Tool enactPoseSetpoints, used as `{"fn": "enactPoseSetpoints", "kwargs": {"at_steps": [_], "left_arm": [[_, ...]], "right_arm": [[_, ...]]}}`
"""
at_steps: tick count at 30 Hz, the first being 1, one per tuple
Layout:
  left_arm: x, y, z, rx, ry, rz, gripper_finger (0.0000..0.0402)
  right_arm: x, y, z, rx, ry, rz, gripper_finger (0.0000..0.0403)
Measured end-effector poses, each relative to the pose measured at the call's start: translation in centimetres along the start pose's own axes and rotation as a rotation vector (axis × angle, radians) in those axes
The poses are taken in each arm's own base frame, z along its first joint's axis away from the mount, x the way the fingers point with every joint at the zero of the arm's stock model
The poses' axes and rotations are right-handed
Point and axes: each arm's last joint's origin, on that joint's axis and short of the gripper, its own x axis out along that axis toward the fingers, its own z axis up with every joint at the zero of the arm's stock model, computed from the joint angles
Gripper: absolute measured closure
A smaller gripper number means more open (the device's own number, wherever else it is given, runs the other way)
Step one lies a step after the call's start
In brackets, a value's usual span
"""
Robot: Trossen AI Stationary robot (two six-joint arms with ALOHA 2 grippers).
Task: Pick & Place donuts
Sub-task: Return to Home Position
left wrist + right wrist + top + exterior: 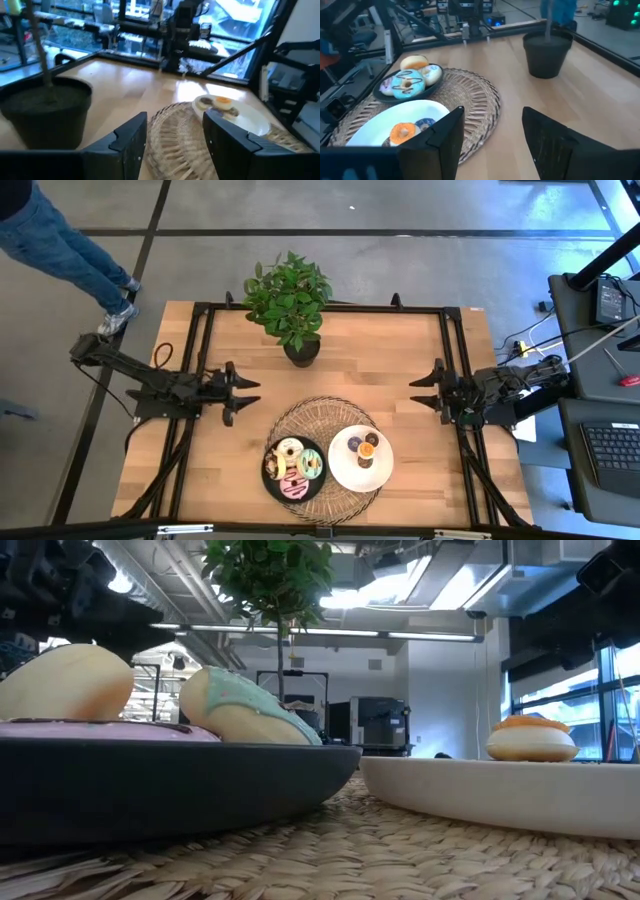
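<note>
Four larger donuts, two cream (289, 449), one mint-green (310, 464) and one pink (294, 485), lie on a black plate (268, 472). The mint one (405, 82) leans on the others. Mini donuts, among them an orange one (367, 449) and a purple one (353, 445), sit on a white plate (340, 472) beside it. My left gripper (240, 392) hovers open left of the plates. My right gripper (420, 390) hovers open to their right. In the wrist views, the left gripper (175, 135) faces the white plate (255, 122); the right gripper (492, 130) faces both plates.
Both plates rest on a round woven mat (325, 412) near the table's near edge. A potted plant (290, 305) in a black pot (547, 52) stands toward the far edge, between the arms. A person's legs (60, 250) show beyond the table's far left corner.
</note>
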Motion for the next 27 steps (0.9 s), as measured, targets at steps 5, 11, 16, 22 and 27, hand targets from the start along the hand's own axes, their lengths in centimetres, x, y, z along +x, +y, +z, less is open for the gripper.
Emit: {"fn": "enactPoseSetpoints", "kwargs": {"at_steps": [5,11,16,22,27], "left_arm": [[-0.5,0.7,0.1,-0.004,0.005,0.021,0.0214],[-1.3,1.6,0.1,-0.003,0.002,0.029,0.0212],[-2.0,1.9,1.1,0.047,-0.098,-0.007,0.0215],[-1.8,2.1,1.0,0.073,-0.082,-0.020,0.0213],[-1.8,2.4,1.1,0.091,-0.085,0.009,0.0214]], "right_arm": [[0.0,0.0,0.0,0.007,-0.002,-0.013,0.0202],[0.0,0.0,0.0,0.005,-0.002,-0.013,0.0202],[0.0,0.0,0.0,0.000,-0.002,-0.014,0.0202],[0.5,-0.1,-0.7,-0.021,-0.009,-0.043,0.0202],[1.4,-0.2,-2.0,-0.019,-0.028,-0.080,0.0202]]}}
